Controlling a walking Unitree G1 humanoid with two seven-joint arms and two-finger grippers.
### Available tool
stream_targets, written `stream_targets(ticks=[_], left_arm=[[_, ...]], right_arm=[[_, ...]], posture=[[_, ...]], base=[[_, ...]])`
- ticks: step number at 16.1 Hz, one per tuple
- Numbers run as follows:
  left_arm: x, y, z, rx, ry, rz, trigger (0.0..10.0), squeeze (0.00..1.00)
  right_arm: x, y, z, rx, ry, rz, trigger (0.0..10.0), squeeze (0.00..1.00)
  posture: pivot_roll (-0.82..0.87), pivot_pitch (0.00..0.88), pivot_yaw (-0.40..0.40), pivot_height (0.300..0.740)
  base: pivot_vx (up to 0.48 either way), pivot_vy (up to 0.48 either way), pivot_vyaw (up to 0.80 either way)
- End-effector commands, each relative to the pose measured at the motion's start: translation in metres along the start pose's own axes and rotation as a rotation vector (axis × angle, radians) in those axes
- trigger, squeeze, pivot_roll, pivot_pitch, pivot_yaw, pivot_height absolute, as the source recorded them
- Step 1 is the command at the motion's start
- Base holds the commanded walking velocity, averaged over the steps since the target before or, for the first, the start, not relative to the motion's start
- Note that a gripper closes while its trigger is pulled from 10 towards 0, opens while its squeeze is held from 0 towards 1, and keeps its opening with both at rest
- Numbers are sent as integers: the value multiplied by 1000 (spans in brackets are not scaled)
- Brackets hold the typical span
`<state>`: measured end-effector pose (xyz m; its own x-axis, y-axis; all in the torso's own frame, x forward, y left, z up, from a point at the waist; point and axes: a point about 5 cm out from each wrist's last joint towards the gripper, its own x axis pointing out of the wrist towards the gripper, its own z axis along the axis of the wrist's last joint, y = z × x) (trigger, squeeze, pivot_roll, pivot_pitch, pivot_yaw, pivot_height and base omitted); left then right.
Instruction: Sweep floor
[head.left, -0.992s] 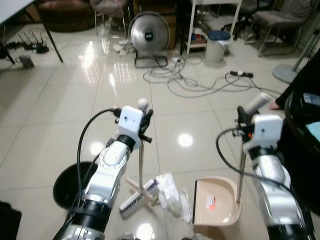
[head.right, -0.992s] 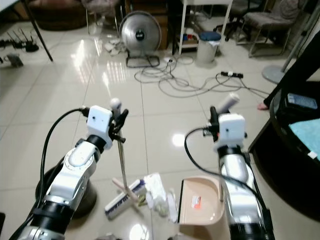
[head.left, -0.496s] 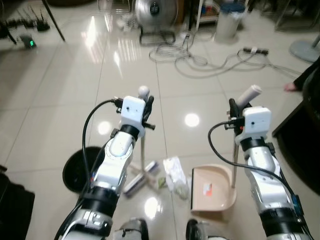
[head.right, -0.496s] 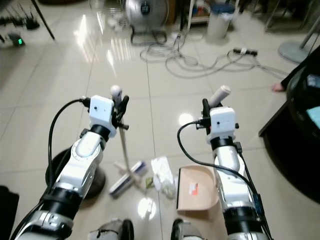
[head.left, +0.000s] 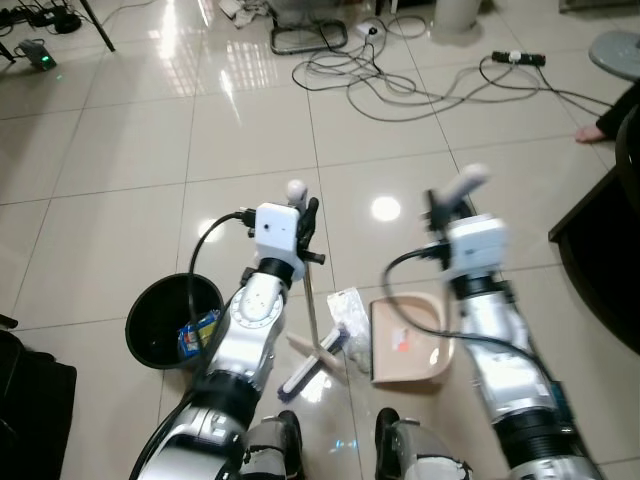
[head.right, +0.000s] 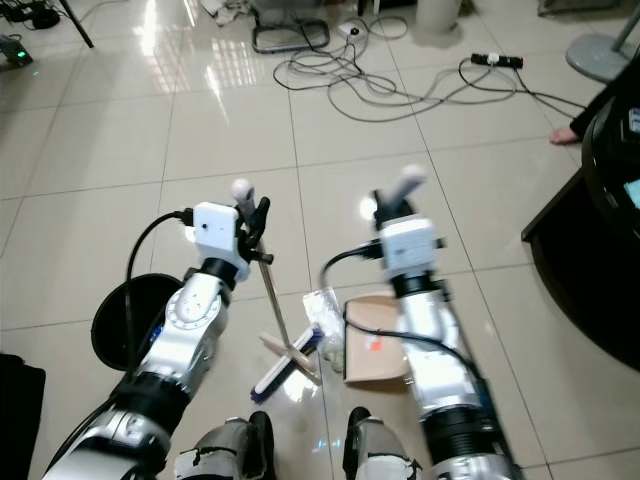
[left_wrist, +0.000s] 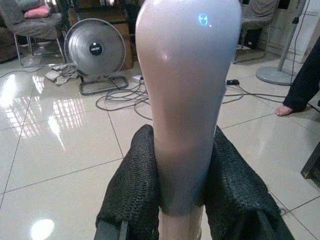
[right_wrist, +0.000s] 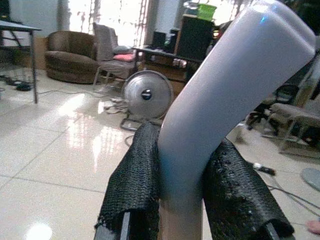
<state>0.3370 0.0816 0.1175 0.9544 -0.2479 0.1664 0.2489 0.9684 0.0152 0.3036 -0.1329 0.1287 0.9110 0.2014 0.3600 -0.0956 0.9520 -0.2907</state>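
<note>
My left gripper (head.left: 306, 212) is shut on the top of the broom handle (left_wrist: 184, 105); its thin pole slants down to the broom head (head.left: 318, 361) on the tiles. Holding the pale dustpan handle (right_wrist: 220, 100), my right gripper (head.left: 440, 208) is also shut. The beige dustpan (head.left: 412, 343) rests flat on the floor, its mouth toward the broom. Crumpled white wrappers (head.left: 350, 318) lie between broom head and pan, touching the pan's lip. In both wrist views the black fingers (left_wrist: 134, 185) clamp the handles on either side.
A black bin (head.left: 170, 320) with a blue packet inside stands to my left. Cables (head.left: 400, 80) and a power strip (head.left: 520, 58) sprawl across the tiles ahead. A dark table edge (head.left: 610, 260) and a person's foot (head.left: 592, 132) are at right. My feet (head.left: 330, 455) show below.
The camera has tilted further down and shifted. The dustpan has slid left toward the wrappers, and the broom head now sits closer to my feet.
</note>
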Motion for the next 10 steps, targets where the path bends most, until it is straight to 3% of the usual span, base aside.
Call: stream_targets(ticks=[1, 5, 10], left_arm=[[-2, -2, -8, 7, 20, 29, 10000, 0], [4, -14, -9, -6, 18, 37, 10000, 0], [9, -9, -7, 0, 9, 64, 10000, 0]], right_arm=[[-2, 20, 3, -29, -33, 77, 10000, 0], [-3, 33, 7, -91, -72, 126, 10000, 0], [-10, 12, 11, -134, -99, 88, 10000, 0]], posture=[[-29, 311, 79, 740], [-34, 307, 78, 740], [-36, 295, 72, 740]], base=[[0, 0, 0], [0, 0, 0], [0, 0, 0]])
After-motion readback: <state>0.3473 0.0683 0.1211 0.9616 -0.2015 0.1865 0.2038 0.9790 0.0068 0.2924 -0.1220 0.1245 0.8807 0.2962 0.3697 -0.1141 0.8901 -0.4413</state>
